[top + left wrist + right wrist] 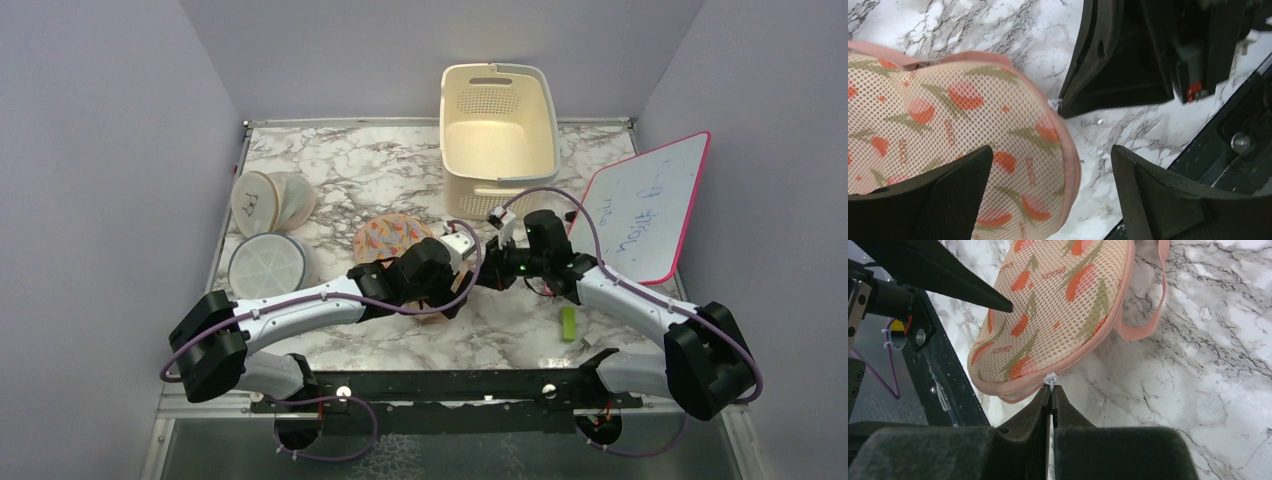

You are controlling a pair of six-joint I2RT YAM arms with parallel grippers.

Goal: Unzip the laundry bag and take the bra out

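Step is the unzip: our right fingers are clamped on the zip pull at the edge of the laundry bag just ahead of them, left fingers apart astride its end, bra not visible; next we'd pin the bag and drag the pull along the seam.

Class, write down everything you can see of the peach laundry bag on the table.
The laundry bag is a flat, rounded case of peach mesh printed with orange and green motifs, bound in pink, its zip looking closed. A pink loop sticks out from one end. It lies on the marble table. The shut right gripper pinches its white zip pull; the open left gripper stands over its edge.
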